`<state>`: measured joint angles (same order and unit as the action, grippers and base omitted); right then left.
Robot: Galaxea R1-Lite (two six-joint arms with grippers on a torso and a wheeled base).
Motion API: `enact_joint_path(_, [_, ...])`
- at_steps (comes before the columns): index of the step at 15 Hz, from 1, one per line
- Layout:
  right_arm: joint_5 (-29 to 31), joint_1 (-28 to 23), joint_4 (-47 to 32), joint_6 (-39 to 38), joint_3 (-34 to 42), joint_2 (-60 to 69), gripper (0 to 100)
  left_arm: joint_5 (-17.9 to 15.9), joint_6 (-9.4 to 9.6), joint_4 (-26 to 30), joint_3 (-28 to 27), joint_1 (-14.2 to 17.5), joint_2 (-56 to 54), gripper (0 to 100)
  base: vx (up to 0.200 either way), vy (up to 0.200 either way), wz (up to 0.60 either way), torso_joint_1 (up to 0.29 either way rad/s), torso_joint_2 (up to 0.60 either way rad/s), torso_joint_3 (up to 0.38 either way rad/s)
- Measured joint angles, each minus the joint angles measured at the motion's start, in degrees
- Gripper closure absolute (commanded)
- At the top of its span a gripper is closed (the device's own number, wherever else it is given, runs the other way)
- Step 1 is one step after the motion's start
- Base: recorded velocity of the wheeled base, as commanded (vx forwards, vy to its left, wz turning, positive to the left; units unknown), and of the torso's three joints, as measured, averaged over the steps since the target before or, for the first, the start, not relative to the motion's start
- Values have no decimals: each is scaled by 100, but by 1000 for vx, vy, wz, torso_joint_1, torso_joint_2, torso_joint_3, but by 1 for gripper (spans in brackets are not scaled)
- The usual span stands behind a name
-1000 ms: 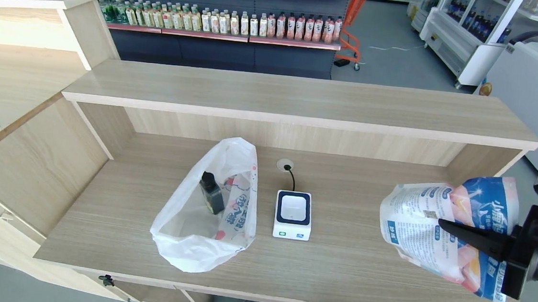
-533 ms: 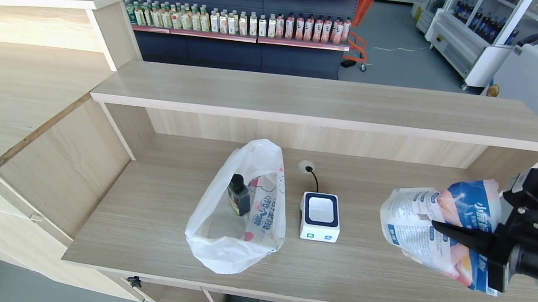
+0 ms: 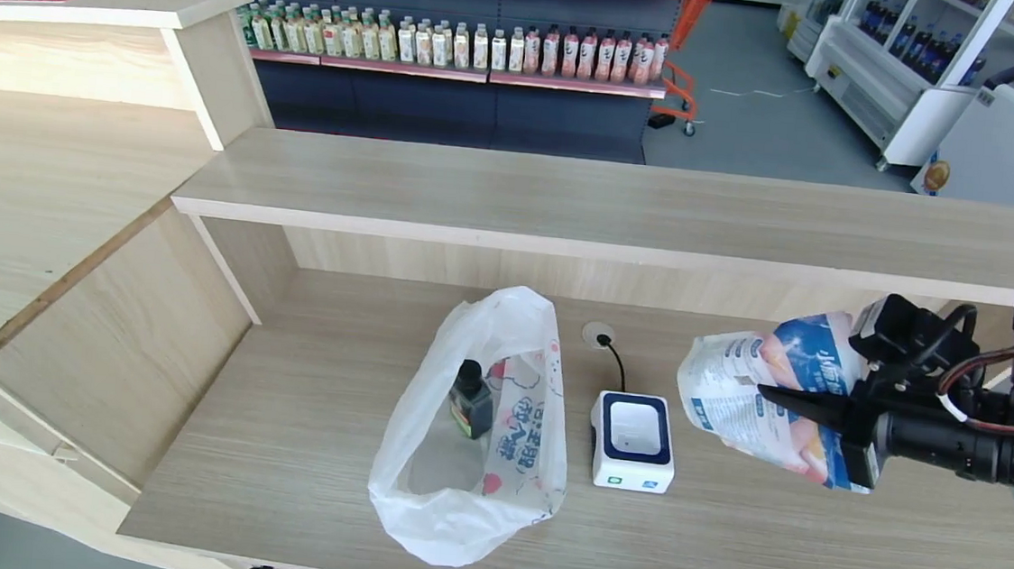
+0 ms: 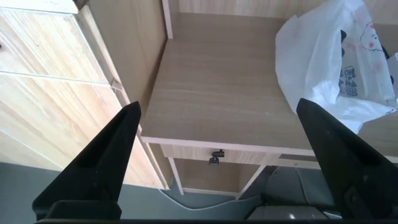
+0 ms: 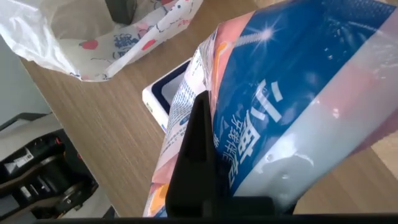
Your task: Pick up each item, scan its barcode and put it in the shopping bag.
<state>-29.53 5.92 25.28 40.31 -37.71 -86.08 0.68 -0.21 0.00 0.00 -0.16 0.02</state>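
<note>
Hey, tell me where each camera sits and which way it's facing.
Head: on the robot's head, facing forward and down at the counter, bag and scanner; the right end effector holds the pouch.
Left wrist: on that wrist, facing past the open left end effector at the counter's edge and bag.
Right wrist: on that wrist, facing past the right end effector at the pouch, scanner beyond.
All three share the bag.

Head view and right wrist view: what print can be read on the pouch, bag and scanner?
Pouch, in the right gripper: large white characters on blue, partly hidden by the gripper; small print blurred.
Shopping bag: blue characters on crumpled plastic, not legible.
Scanner: small green mark, too small.
Bottle in the bag: label too small.
</note>
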Motion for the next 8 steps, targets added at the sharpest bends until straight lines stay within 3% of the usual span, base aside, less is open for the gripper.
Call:
enact_joint_path(4, [-391, 33, 140, 99, -96, -479, 100, -2, -4, 0, 0, 11, 0, 0, 0, 0, 0, 0, 0, 0])
enact_joint_path(8, [-660, 20, 149, 783, -110, -747, 100, -2, -4, 0, 0, 6, 0, 0, 0, 0, 0, 0, 0, 0])
